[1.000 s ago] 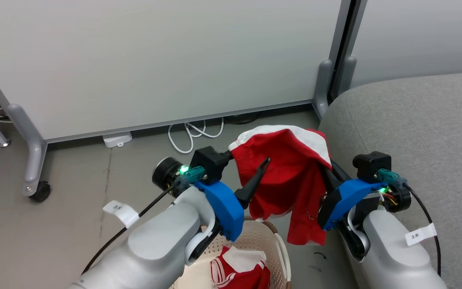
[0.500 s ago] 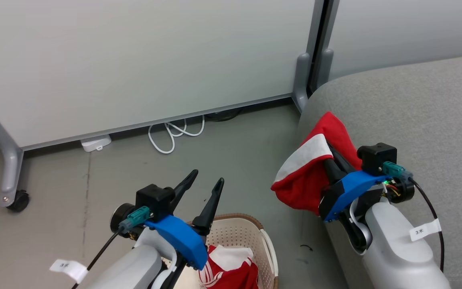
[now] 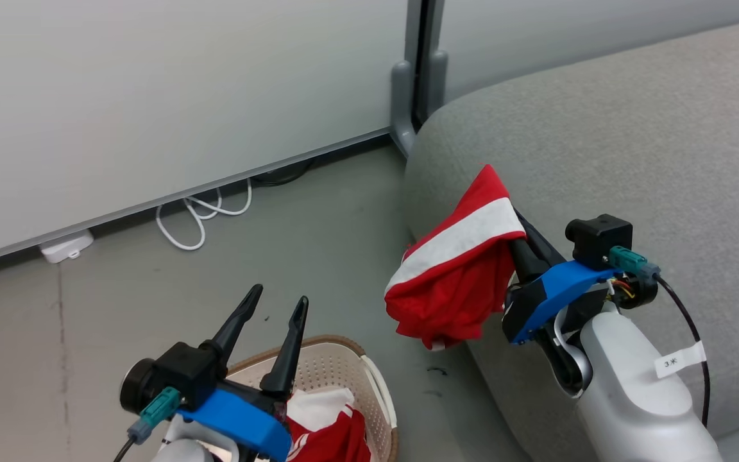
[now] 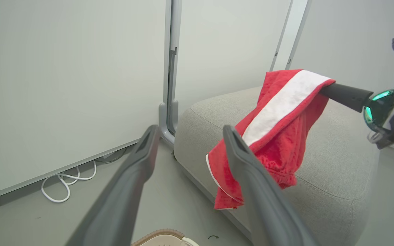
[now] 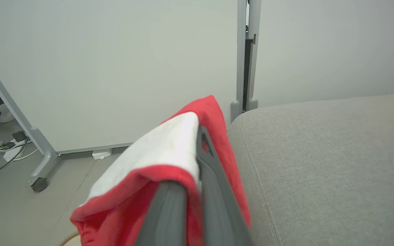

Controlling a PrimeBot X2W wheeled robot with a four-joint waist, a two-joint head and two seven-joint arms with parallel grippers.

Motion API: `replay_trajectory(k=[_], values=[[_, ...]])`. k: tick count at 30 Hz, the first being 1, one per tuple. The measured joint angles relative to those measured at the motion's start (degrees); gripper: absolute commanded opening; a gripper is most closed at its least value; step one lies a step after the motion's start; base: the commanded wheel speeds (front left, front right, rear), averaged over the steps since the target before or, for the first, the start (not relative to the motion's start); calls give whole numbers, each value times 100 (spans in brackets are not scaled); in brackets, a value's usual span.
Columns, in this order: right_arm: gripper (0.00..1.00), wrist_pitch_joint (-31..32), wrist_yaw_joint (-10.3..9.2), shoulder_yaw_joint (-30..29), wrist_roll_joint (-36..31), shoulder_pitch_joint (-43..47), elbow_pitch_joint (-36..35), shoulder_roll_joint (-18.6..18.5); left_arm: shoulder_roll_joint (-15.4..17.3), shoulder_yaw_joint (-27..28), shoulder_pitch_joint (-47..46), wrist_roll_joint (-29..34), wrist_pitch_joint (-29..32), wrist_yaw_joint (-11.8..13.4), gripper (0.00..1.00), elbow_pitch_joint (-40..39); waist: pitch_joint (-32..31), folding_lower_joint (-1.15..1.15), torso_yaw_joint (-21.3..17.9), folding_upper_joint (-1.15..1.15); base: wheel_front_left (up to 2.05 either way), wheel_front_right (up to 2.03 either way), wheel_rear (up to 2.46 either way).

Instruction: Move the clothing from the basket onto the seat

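My right gripper (image 3: 504,221) is shut on a red garment with a white band (image 3: 456,276), which hangs off its fingers over the left edge of the light-grey seat (image 3: 632,141). The same garment (image 4: 279,136) drapes in front of the seat (image 4: 333,171) in the left wrist view, and it wraps the right fingers (image 5: 214,184) in the right wrist view. A second piece of red and white clothing (image 3: 328,436) lies in the cream basket (image 3: 344,359) at the lower left. My left gripper (image 3: 280,300) stands open and empty above the basket's far rim.
White partition panels on grey feet (image 3: 408,96) stand behind. A coiled white cable (image 3: 199,215) and a white adapter (image 3: 65,247) lie on the grey floor by the panel's base. A castor foot (image 5: 39,184) stands further left.
The left gripper has come away from the garment and dropped back over the basket. The right gripper alone carried the garment over the seat's edge. The head camera has turned right.
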Motion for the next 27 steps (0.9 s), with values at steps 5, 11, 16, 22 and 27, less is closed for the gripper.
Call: replay_trajectory(k=[5,11,16,22,27], values=[[0,20,0,-4,43,52,-171,-1,-27,377,372,300,-4,-111,100,-155,96,0,-384,0,0,0,0],[0,41,0,-41,52,130,-303,-3,-110,606,482,553,-4,-280,100,-143,203,0,-842,0,0,0,0],[0,42,0,23,172,171,-382,-2,-178,753,532,702,-5,-352,100,-135,257,0,-1231,0,0,0,0],[0,18,0,-4,257,298,-423,-8,-237,857,536,921,-4,-412,100,-164,328,0,-1519,0,0,0,0],[0,9,0,-111,257,331,-454,-7,-263,887,534,1017,-4,-505,100,-166,424,0,-1498,0,0,0,0]])
